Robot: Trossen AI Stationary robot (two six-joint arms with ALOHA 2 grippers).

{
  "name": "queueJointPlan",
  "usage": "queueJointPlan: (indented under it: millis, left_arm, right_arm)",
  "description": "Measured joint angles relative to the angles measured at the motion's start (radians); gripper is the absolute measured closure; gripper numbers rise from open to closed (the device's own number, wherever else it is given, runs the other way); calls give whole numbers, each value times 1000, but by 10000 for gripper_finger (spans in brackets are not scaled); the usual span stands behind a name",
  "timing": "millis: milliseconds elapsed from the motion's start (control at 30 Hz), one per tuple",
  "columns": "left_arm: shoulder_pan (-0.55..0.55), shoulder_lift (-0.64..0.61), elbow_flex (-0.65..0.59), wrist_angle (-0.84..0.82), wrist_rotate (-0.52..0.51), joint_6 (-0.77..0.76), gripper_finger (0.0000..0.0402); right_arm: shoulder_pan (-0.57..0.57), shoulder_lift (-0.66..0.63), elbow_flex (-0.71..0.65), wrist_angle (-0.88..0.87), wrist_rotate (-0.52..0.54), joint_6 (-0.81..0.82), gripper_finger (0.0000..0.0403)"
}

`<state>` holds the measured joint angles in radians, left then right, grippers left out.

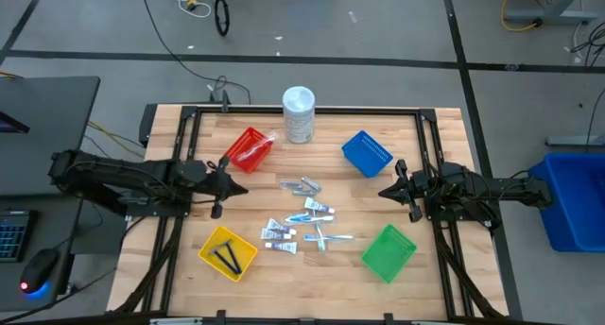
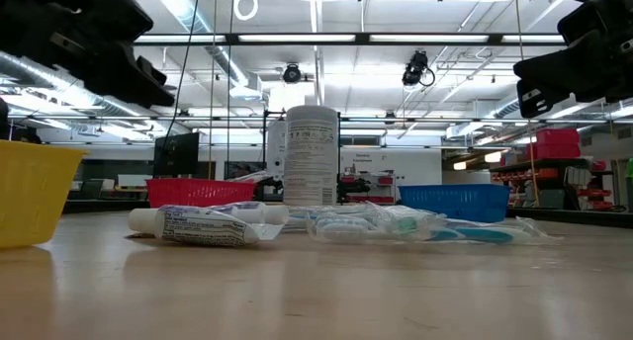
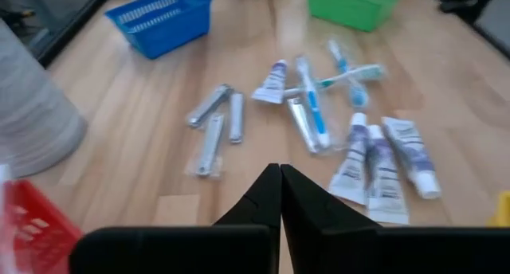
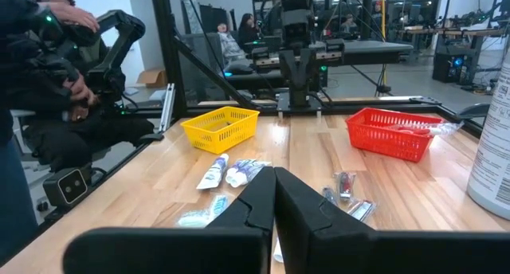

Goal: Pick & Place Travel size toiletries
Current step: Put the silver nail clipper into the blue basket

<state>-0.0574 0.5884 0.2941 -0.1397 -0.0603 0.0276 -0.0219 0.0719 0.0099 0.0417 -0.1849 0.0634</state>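
Observation:
The travel size toiletries (image 1: 302,216) lie loose on the wooden table's middle: white tubes (image 3: 382,166), slim blue-and-white sticks (image 3: 319,107) and grey packets (image 3: 215,123). Two thin black pieces (image 1: 227,259) lie in the yellow basket (image 1: 210,249). A clear packet (image 1: 255,151) rests in the red basket (image 1: 244,142). My left gripper (image 1: 241,185) hangs shut above the table, left of the pile, touching nothing. My right gripper (image 1: 383,193) hangs shut to the right of the pile, also touching nothing.
A tall white container (image 1: 299,114) stands at the far edge between the red basket and the blue basket (image 1: 367,153). The green basket (image 1: 388,252) sits near right. A person (image 4: 48,67) sits beyond the table's left side.

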Motion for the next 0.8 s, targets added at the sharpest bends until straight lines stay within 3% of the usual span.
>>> queueJointPlan:
  millis: [300,800]
  left_arm:
    - [0,-124,-91,-5,57,-29,394]
    - [0,-137,-100,5,89,-78,396]
  right_arm:
    - [0,0,0,0,0,0,390]
    - [0,0,0,0,0,0,390]
